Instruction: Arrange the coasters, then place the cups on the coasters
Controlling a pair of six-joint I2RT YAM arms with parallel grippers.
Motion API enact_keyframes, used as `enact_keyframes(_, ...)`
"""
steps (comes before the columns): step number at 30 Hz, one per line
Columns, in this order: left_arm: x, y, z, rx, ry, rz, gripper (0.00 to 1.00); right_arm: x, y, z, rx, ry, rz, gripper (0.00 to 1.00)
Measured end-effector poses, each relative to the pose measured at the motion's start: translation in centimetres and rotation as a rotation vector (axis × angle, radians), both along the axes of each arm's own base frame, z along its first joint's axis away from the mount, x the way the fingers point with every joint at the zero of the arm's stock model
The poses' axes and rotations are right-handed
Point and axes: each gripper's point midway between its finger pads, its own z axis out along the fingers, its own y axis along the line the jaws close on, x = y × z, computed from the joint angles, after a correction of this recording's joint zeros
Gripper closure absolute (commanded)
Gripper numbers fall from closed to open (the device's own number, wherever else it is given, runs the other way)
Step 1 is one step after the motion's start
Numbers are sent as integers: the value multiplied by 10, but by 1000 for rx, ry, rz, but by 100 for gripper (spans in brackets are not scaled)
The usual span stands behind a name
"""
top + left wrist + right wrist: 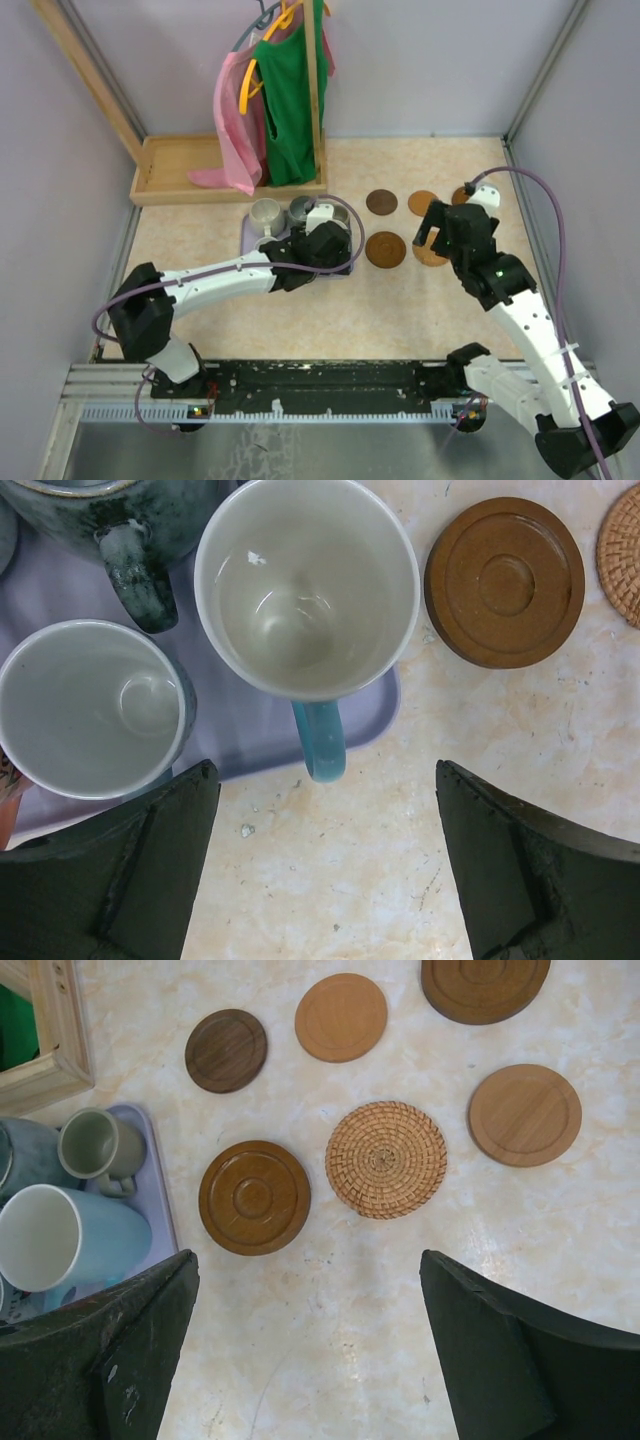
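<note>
Six coasters (254, 1197) are spread flat on the desk (330, 1290) in two loose rows, with none of them touching. Five are wooden discs, shaded from dark to pale brown. One woven coaster (386, 1160) is set in the nearer row, between a glossy brown one and a pale one. No cup has been put on any of them yet.

The cups (90, 705) are all kept upright in the lavender tray (250, 745), just to the left of the coasters. At least three can be made out, and they look empty. The white and light blue cup (307, 585) is parked at the tray's corner closest to the coasters, with its blue handle poking out over the tray's edge. A grey-green cup (110, 510) is tucked in behind it, and a pale-inside one sits beside it.

The left fingers (130, 880) are held wide apart right at the tray's edge, in front of that blue handle, and nothing is gripped. The right fingers (540, 1360) are spread just as wide above the coaster rows, also with nothing between them.

The desk is a beige marbled surface, boxed in by plain lavender walls. At the back a wooden tray (180, 170) is placed against the wall, with a post rising from it. A green garment (290, 100) and a pink garment (235, 120) are hung there on hangers. Both arms are mounted on a black rail (330, 385) along the near edge.
</note>
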Motion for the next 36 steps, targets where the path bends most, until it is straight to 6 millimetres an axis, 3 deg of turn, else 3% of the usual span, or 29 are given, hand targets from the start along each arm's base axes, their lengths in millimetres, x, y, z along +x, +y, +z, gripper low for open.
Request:
enact_keyframes(10, 9, -3, -9, 20, -18, 31, 16, -4, -4, -2, -10, 10, -9, 5)
enact_keyframes(24, 16, -5, -29, 55, -20, 56, 44, -10, -7, -7, -21, 29, -13, 5)
enact_keyframes(32, 19, -8, -30, 54, -30, 58, 45, -13, -8, -12, -25, 43, -16, 5)
enact_keyframes(36, 23, -12, -28, 48, -40, 59, 51, -14, -9, -11, -21, 43, -19, 5)
